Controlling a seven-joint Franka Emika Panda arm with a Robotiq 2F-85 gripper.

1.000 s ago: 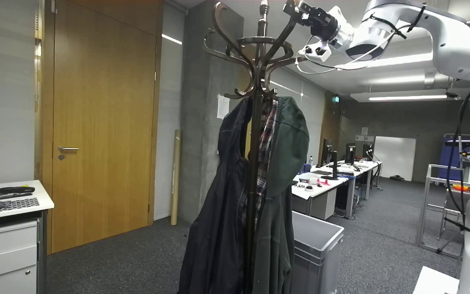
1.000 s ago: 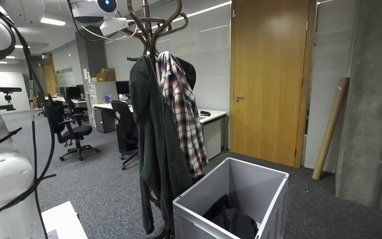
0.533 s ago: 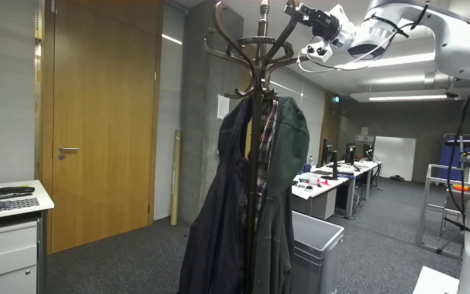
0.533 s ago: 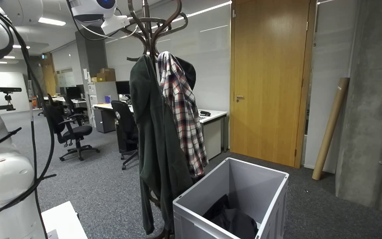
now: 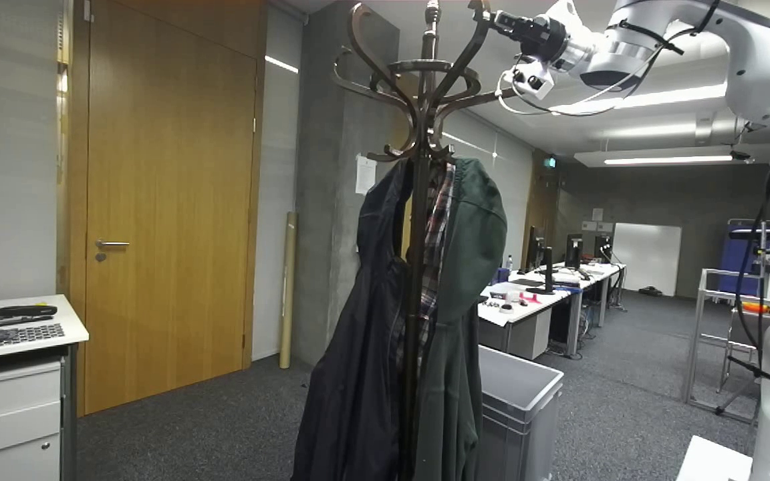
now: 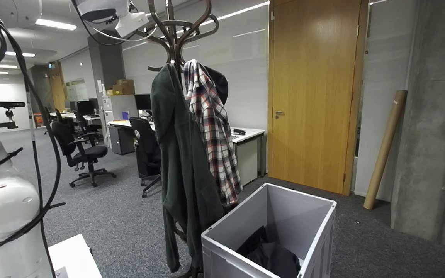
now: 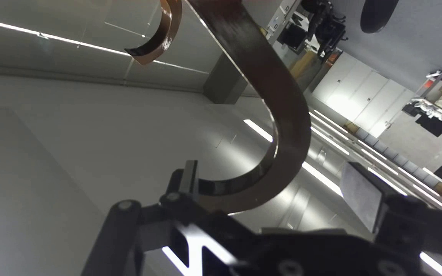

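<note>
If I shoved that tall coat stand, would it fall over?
The coat stand might tip, being tall and slim. The green garment hanging high on it could make it top-heavy. Its curved hook is glossy, so it's probably slippery.

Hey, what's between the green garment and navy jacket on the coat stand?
A plaid shirt hangs between the green garment and the navy jacket in both exterior views; in an exterior view, the coat stand's pole crosses in front.

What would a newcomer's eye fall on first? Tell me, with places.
The tall, dark coat rack stands mid-picture in an exterior view. Up top, the open gripper is at one curved hook. Below, a plaid shirt hangs beside a green garment, near the grey bin.
</note>
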